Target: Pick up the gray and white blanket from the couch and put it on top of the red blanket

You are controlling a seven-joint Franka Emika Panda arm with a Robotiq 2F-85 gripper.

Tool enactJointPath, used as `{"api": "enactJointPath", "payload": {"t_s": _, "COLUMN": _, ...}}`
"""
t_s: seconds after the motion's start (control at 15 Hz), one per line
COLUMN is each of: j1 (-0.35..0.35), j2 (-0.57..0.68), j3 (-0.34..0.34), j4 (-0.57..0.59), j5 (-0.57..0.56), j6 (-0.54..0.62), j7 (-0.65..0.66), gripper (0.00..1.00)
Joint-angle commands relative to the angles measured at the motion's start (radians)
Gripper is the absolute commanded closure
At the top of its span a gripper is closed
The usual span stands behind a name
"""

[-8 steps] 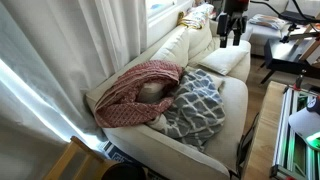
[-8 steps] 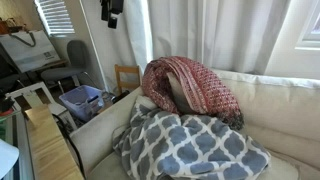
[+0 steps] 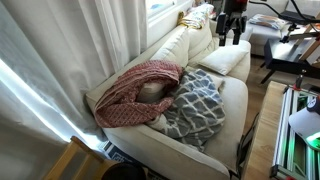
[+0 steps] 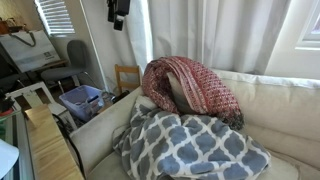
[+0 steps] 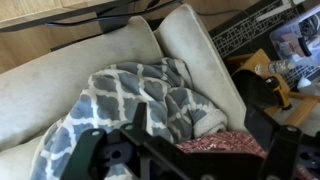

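The gray and white patterned blanket (image 3: 202, 100) lies crumpled on the seat of the cream couch (image 3: 180, 45). It also shows in another exterior view (image 4: 195, 148) and in the wrist view (image 5: 125, 95). The red blanket (image 3: 140, 88) is heaped beside it against the backrest, seen in an exterior view (image 4: 190, 85) and at the lower edge of the wrist view (image 5: 225, 146). My gripper (image 3: 233, 38) hangs high in the air above the blanket end of the couch, well clear of both blankets. It is open and empty (image 5: 200, 112).
White curtains (image 3: 70, 50) hang behind the couch. A wooden chair (image 4: 127, 76), a blue basket (image 4: 82, 101) and an office chair (image 4: 62, 62) stand beyond the couch's end. A table edge (image 4: 45, 140) runs alongside the couch's front.
My gripper has shifted slightly high above the couch end. The blankets have not moved.
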Motion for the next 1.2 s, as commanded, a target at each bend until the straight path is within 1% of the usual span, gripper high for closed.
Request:
{"api": "enactJointPath", "payload": {"t_s": 0.0, "j1": -0.072, "j2": 0.241, "j3": -0.048, "j4": 0.097, "j5": 0.017, "j6": 0.036, "j7": 0.023, "gripper": 0.00}}
{"api": "enactJointPath", "payload": {"t_s": 0.07, "j1": -0.085, "j2": 0.302, "j3": -0.063, "j4": 0.122, "j5": 0.041, "j6": 0.031, "j7": 0.018, "gripper": 0.00}}
{"api": "enactJointPath", "payload": {"t_s": 0.2, "j1": -0.106, "j2": 0.426, "j3": -0.073, "j4": 0.178, "j5": 0.090, "j6": 0.036, "j7": 0.028, "gripper": 0.00}}
{"api": "enactJointPath", "payload": {"t_s": 0.4, "j1": -0.117, "j2": 0.615, "j3": -0.056, "j4": 0.314, "j5": 0.140, "j6": 0.062, "j7": 0.104, "gripper": 0.00}}
{"api": "enactJointPath", "payload": {"t_s": 0.47, "j1": -0.125, "j2": 0.678, "j3": -0.049, "j4": 0.368, "j5": 0.166, "j6": 0.052, "j7": 0.095, "gripper": 0.00}}
{"api": "enactJointPath", "payload": {"t_s": 0.53, "j1": -0.145, "j2": 0.740, "j3": -0.033, "j4": 0.431, "j5": 0.222, "j6": 0.019, "j7": 0.052, "gripper": 0.00}}
{"api": "enactJointPath", "payload": {"t_s": 0.6, "j1": -0.123, "j2": 0.604, "j3": -0.047, "j4": 0.301, "j5": 0.151, "j6": 0.062, "j7": 0.075, "gripper": 0.00}}
{"api": "enactJointPath", "payload": {"t_s": 0.73, "j1": -0.130, "j2": 0.701, "j3": -0.033, "j4": 0.382, "j5": 0.187, "j6": 0.059, "j7": 0.074, "gripper": 0.00}}
{"api": "enactJointPath", "payload": {"t_s": 0.93, "j1": -0.136, "j2": 0.743, "j3": -0.029, "j4": 0.422, "j5": 0.194, "j6": 0.052, "j7": 0.074, "gripper": 0.00}}
{"api": "enactJointPath", "payload": {"t_s": 1.0, "j1": -0.137, "j2": 0.757, "j3": -0.038, "j4": 0.453, "j5": 0.183, "j6": 0.030, "j7": 0.100, "gripper": 0.00}}
{"api": "enactJointPath", "payload": {"t_s": 1.13, "j1": -0.128, "j2": 0.840, "j3": -0.043, "j4": 0.547, "j5": 0.166, "j6": 0.024, "j7": 0.180, "gripper": 0.00}}
